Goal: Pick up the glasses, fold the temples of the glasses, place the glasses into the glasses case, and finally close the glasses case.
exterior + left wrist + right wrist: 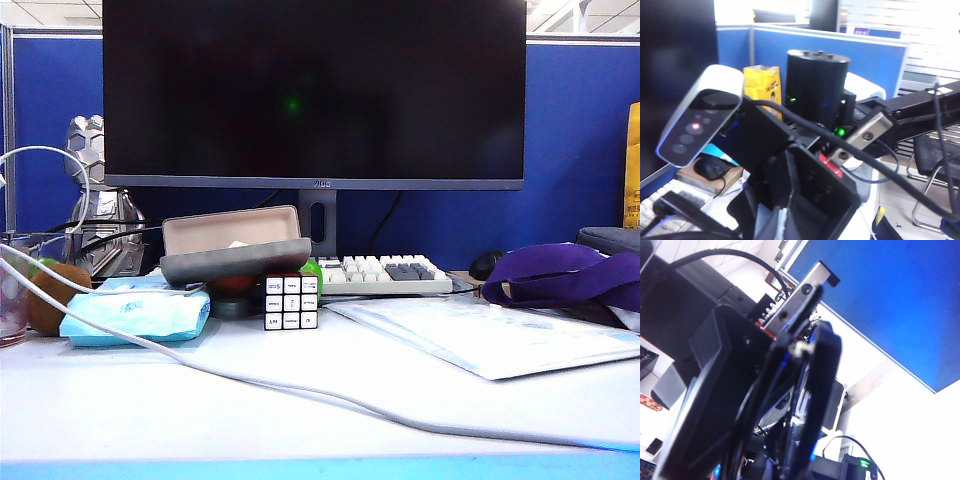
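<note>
The glasses case (pixel 235 250) lies open behind the puzzle cube (pixel 291 301), grey outside, its beige-lined lid tilted up. Neither gripper shows in the exterior view. Both wrist views are crowded with black arm parts close together, well above the desk. My left gripper (pixel 782 227) is shut, its dark fingers pressed together with only a pale sliver between them. It faces the other arm's white wrist camera (pixel 700 117). My right gripper (pixel 790 460) is a dark blur, and how its jaws stand does not show. The glasses and their temples are hidden in every view.
A light-blue tissue pack (pixel 135 312) lies left of the cube, with a kiwi (pixel 55 295) beside it. The keyboard (pixel 385 272) sits under the monitor (pixel 313 90). A purple cloth (pixel 560 275) and a clear sheet (pixel 480 335) are at the right. A white cable (pixel 250 375) crosses the front.
</note>
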You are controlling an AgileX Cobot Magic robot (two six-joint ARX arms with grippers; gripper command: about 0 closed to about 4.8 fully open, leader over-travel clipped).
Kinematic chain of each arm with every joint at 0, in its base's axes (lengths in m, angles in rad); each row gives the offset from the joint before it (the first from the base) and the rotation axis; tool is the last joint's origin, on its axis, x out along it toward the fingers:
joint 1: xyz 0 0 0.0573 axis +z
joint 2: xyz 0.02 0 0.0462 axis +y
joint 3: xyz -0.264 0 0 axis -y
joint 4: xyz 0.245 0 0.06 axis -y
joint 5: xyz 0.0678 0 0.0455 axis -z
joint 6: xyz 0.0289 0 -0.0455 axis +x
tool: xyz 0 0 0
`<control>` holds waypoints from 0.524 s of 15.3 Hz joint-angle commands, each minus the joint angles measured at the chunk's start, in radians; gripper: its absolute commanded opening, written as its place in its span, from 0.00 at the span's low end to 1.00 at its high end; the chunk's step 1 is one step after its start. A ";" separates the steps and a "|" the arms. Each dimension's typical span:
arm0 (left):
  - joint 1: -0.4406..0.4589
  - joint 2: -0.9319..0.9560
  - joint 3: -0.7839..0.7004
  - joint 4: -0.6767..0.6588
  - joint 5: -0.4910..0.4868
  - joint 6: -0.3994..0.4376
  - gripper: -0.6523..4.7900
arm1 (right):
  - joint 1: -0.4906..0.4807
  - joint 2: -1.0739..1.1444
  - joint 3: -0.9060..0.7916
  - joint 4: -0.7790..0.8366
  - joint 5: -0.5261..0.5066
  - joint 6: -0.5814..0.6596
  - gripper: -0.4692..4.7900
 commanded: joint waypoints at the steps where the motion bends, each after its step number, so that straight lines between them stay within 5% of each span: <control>1: 0.001 -0.001 0.000 0.076 -0.013 -0.005 0.11 | -0.010 -0.014 0.008 0.024 0.022 -0.014 0.08; 4: 0.001 -0.027 0.000 0.172 -0.107 -0.052 0.11 | -0.085 -0.014 0.008 -0.104 0.119 -0.111 0.08; 8: 0.001 -0.021 0.000 0.072 -0.323 -0.045 0.11 | -0.222 -0.015 0.008 -0.374 0.301 -0.273 0.08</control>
